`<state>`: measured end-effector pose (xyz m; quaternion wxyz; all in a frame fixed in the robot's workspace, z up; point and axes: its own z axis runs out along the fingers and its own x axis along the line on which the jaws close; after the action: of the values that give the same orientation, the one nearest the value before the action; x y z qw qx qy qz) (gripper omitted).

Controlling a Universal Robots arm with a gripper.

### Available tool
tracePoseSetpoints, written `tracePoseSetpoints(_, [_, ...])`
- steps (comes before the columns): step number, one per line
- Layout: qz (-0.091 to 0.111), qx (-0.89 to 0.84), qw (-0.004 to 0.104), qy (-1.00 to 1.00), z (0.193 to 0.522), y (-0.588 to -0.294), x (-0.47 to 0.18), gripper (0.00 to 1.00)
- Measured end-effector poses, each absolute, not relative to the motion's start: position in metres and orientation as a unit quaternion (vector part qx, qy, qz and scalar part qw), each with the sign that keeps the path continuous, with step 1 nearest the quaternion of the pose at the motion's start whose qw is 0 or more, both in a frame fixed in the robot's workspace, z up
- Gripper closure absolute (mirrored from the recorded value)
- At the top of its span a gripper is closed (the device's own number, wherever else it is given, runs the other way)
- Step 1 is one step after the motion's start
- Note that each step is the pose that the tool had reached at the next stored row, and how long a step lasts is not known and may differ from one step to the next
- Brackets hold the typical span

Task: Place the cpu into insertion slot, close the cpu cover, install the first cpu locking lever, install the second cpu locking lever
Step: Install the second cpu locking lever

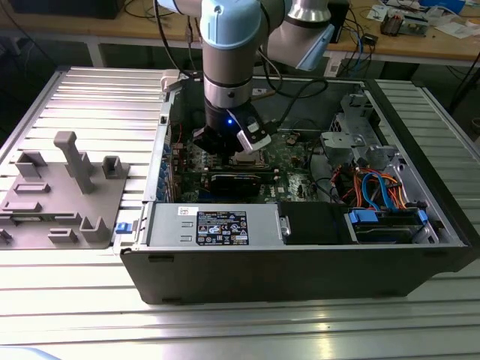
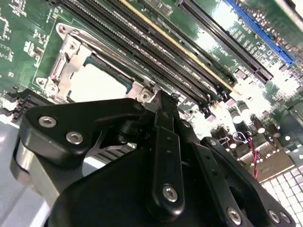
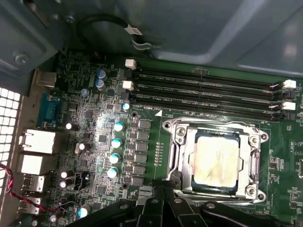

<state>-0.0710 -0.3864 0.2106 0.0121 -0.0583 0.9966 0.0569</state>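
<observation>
In both wrist views the black gripper (image 2: pixel 161 101) fills the near part of the picture, its linkage arms and screw heads closest to the camera. In the second wrist view its fingers (image 2: pixel 163 142) come together into one narrow black bar with no gap visible between them, and nothing can be seen clamped there; the tip of that bar sits at the near edge of the socket's metal frame, though whether it touches the frame cannot be told. In the first wrist view the same fingertips (image 3: pixel 163 191) rise just at the frame's near rim.

Just beyond the tip lies the insertion slot (image 3: pixel 215 161) on the green motherboard (image 3: pixel 104 151). The cpu (image 3: pixel 218 161) already sits inside it, flat, its pale metal top showing through the square window of the cpu cover (image 3: pixel 182 158), which lies down over the chip's edges. In the second wrist view the chip (image 2: pixel 97 85) shows as a bright patch inside the silver frame (image 2: pixel 66 61).

Past the socket run the long black memory slots (image 3: pixel 208 94), parallel to the socket's far edge.

In the exterior view the arm (image 1: pixel 229 67) reaches down into the open computer case (image 1: pixel 300 262), the gripper (image 1: pixel 229 146) low over the board in the case's left part. A grey fixture (image 1: pixel 64 191) stands on the table (image 1: pixel 75 300) beside the case, at the exterior view's left.
</observation>
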Motion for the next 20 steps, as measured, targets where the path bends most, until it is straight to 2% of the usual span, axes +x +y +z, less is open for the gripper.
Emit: tracePoseSetpoints(20, [0.050,-0.058,0.009,0.997,0.211,-0.380,-0.047,0.89])
